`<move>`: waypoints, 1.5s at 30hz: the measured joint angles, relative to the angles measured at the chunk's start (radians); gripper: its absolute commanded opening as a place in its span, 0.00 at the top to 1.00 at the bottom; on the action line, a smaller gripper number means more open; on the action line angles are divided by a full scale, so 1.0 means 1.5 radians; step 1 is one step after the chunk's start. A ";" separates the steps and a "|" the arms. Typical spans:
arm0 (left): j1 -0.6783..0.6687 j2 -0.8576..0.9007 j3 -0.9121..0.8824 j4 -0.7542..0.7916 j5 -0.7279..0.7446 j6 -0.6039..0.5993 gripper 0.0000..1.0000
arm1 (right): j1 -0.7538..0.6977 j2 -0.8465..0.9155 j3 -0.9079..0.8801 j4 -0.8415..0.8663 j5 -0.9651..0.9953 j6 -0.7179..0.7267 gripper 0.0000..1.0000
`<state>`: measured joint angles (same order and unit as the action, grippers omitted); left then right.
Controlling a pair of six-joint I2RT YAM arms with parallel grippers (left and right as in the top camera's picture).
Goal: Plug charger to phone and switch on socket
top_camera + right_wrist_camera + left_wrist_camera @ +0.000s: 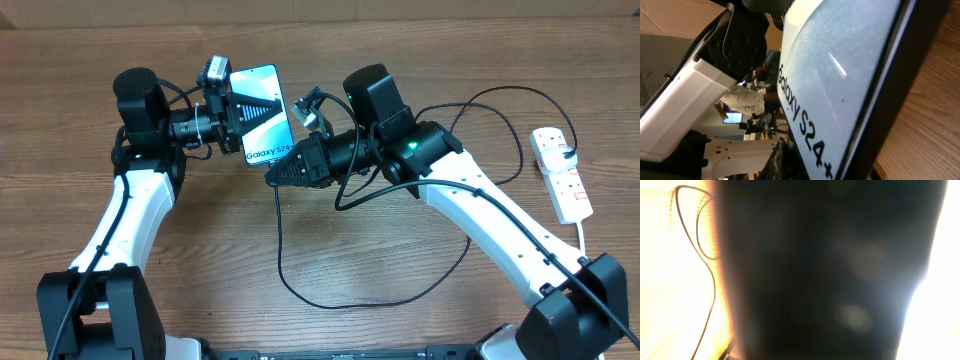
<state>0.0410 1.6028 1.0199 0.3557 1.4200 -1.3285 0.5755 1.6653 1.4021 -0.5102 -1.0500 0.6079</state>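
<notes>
1. In the overhead view one phone is seen raised off the wooden surface at upper centre. It is gripped by the left gripper, whose jaws are closed across its screen.
2. The right gripper is seen just below and right of the phone's lower edge. Its jaws are drawn to a narrow point, and the end of one thin black cable is pinched in them.
3. From there the cable drops toward the lower centre of the frame, loops right, and rises to a black plug in one white power strip at the right edge. The strip's red switches are too small to be counted.
4. Only the right wrist view gives the screen close up. "Galaxy S24+" can be read on it, the dark edge is shown, and the wood lies at the right.
5. The left wrist view is filled by a dark blurred mass that cannot be identified. A loop of the cable is seen at the left, against glare.
6. Two arms are counted.
</notes>
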 measured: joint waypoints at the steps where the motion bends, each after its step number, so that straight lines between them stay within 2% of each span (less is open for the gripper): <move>1: 0.000 0.000 0.000 0.000 0.000 0.000 0.96 | 0.000 0.000 0.000 0.000 0.000 0.001 0.96; 7: 0.000 0.000 0.000 0.000 0.000 0.000 0.96 | 0.000 0.000 0.000 0.003 0.000 0.002 0.96; 8: 0.000 0.000 0.000 0.000 0.000 0.000 0.96 | 0.000 0.000 -0.001 0.005 -0.001 0.003 0.92; 9: 0.000 0.000 0.001 0.000 0.000 0.000 0.96 | 0.000 0.000 -0.001 0.007 -0.001 0.004 0.48; 10: 0.000 0.000 0.001 0.000 -0.001 0.000 0.96 | 0.000 0.000 -0.001 0.011 -0.002 0.005 0.09; 11: 0.000 0.000 0.001 0.001 -0.003 0.002 0.96 | -0.001 0.000 -0.001 0.016 -0.006 0.009 0.00; 15: -0.009 0.001 0.001 -0.003 0.023 0.015 0.96 | -0.014 -0.001 -0.001 0.046 -0.005 0.001 0.00; 22: -0.048 0.001 0.001 -0.003 0.077 0.019 0.96 | -0.098 -0.001 -0.001 0.030 -0.017 -0.026 0.00; 26: -0.046 0.001 0.001 -0.003 0.082 0.034 0.96 | -0.105 -0.001 -0.001 0.010 -0.022 -0.039 0.01; 28: -0.046 0.001 0.001 -0.003 0.081 0.036 0.96 | -0.102 -0.001 -0.001 0.000 -0.025 -0.044 0.11; 30: -0.046 0.001 0.001 -0.003 0.081 0.038 0.96 | -0.099 -0.001 -0.001 -0.006 -0.027 -0.050 0.33; 33: -0.048 0.001 0.001 -0.003 0.081 0.038 0.96 | -0.089 -0.001 0.000 -0.003 -0.030 -0.055 0.53; 34: -0.049 0.001 0.001 -0.003 0.081 0.039 0.96 | -0.085 -0.001 0.000 0.000 -0.030 -0.057 0.57; 38: -0.060 0.001 0.001 -0.003 0.081 0.046 0.96 | -0.068 -0.001 0.000 0.014 -0.031 -0.056 0.59; 45: -0.071 -0.001 0.001 -0.001 0.083 0.049 0.96 | -0.056 0.001 0.000 0.011 -0.024 -0.055 0.88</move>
<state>-0.0650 1.6012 1.0214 0.3542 1.5452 -1.2556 0.4915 1.6672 1.4021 -0.4931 -1.0855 0.5247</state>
